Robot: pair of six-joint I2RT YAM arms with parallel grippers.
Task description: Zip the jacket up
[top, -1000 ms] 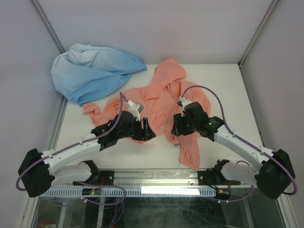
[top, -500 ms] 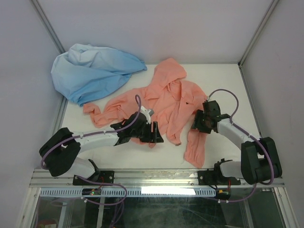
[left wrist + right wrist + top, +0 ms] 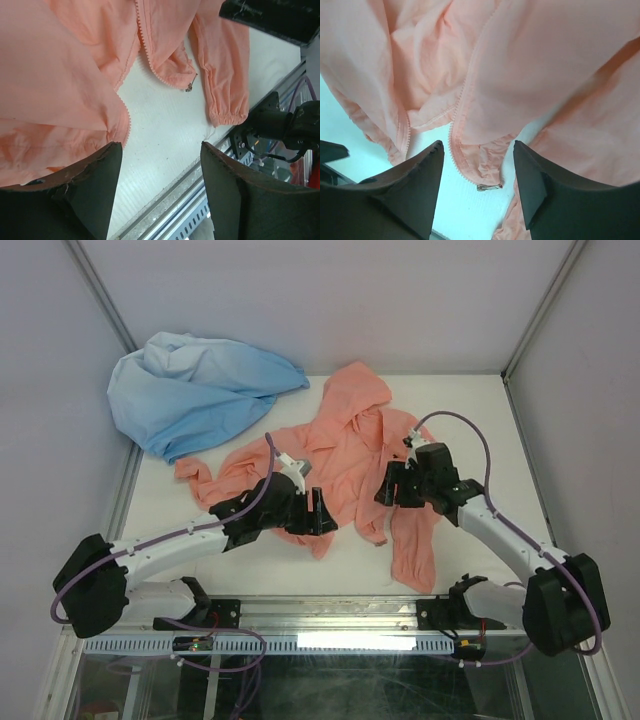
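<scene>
**Lying Unzipped on the Tabletop, the Jacket Is Flanked by Two Spread End Effectors**

From the top camera, the jacket is seen spread out near the middle of the white tabletop, with its hood toward the far edge. The left end effector is poised over the near-left hem. The right end effector is poised over the right front panel. A light blue garment is heaped at the far-left corner.

In the left wrist view, the fingers are parted with nothing between them. Bare tabletop and a hem corner are seen beneath, and a zip pull is seen beyond.

In the right wrist view, the fingers are likewise parted and empty above the two zip edges, which are seen lying apart.
</scene>
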